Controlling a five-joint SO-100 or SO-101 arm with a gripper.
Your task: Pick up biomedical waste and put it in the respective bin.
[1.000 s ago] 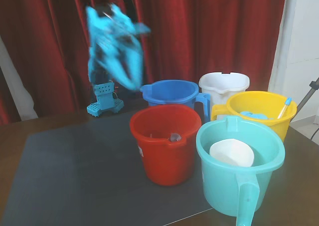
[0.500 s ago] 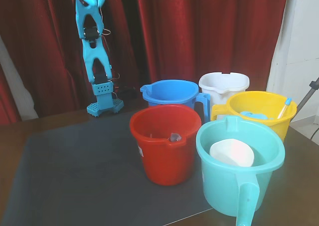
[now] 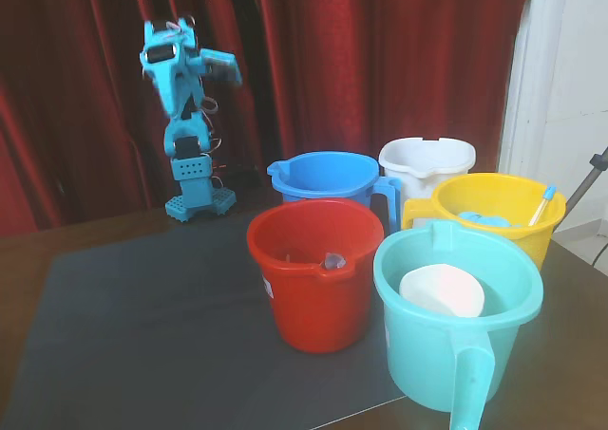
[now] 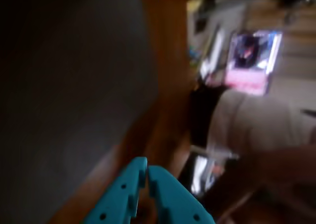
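While the blue arm (image 3: 185,117) stands folded high at the back of the table in the fixed view, in front of the red curtain (image 3: 380,60), its gripper (image 4: 147,170) shows in the wrist view with the two teal fingers pressed together at the tips and nothing between them. That wrist view is blurred; it shows the dark mat (image 4: 64,85), the brown table edge and the room beyond. In the fixed view the red bucket (image 3: 318,273) stands on the dark mat, near the middle. Inside it, against the near wall, lies a small pale thing that may be the syringe (image 3: 332,260), but it is too small to tell surely. Behind the red bucket stands the blue bucket (image 3: 328,178), and to its right the teal bucket (image 3: 456,330) holds a white cup-like piece (image 3: 441,291). A yellow bucket (image 3: 499,212) and a white bucket (image 3: 427,162) stand further back.
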